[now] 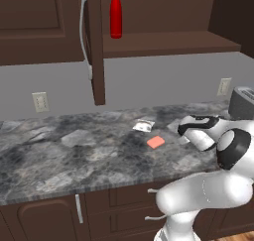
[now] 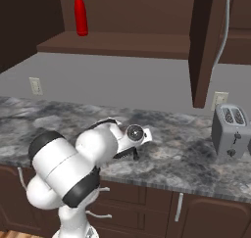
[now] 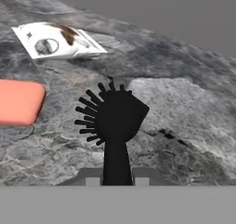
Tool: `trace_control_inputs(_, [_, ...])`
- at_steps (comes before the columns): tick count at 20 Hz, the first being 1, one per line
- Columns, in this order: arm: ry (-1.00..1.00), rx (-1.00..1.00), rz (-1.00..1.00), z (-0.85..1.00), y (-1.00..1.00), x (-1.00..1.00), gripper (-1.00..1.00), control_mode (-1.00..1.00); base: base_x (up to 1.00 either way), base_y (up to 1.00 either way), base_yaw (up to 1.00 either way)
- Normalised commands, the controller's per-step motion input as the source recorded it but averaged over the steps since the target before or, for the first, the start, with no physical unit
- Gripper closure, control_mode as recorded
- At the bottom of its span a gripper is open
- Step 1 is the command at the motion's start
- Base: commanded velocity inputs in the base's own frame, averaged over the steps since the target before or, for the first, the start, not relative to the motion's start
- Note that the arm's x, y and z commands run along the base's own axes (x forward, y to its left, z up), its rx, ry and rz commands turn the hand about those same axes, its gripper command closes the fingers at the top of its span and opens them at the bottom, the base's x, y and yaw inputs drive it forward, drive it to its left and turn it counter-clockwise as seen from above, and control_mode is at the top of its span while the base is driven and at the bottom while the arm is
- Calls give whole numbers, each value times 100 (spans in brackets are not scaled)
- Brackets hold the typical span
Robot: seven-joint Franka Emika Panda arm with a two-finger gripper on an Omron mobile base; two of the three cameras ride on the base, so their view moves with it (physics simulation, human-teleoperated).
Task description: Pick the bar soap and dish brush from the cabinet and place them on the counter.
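Fingers (image 3: 93, 178) clenched on the brush (image 3: 115, 121) handle at the hand view's bottom centre, head up over the counter (image 3: 184, 117). Soap (image 3: 18, 102) already lies mid-left. Best lower until bristles touch stone, then release clear of soap.

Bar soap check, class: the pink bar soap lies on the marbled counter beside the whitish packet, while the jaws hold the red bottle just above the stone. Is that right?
Not quite. The jaws are shut on the dish brush, not the red bottle, which stands up in the cabinet. The hand view shows the brush's black bristled head ahead of the gripper. The bar soap does lie on the counter beside the packet.
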Motion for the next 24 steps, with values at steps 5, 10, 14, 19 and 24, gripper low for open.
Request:
trace_control_inputs(5, [0,0,1,-43,0,27,100,-100,0,0,0])
trace_control_inputs(10, [1,0,0,-39,0,35,100,-100,0,0,0])
trace_control_inputs(14, [0,0,0,-45,0,26,100,-100,0,0,0])
trace_control_inputs(19, [0,0,1,-56,0,24,100,-100,0,0,0])
trace_control_inputs(24, [0,0,1,-61,0,20,-100,-100,0,0,0])
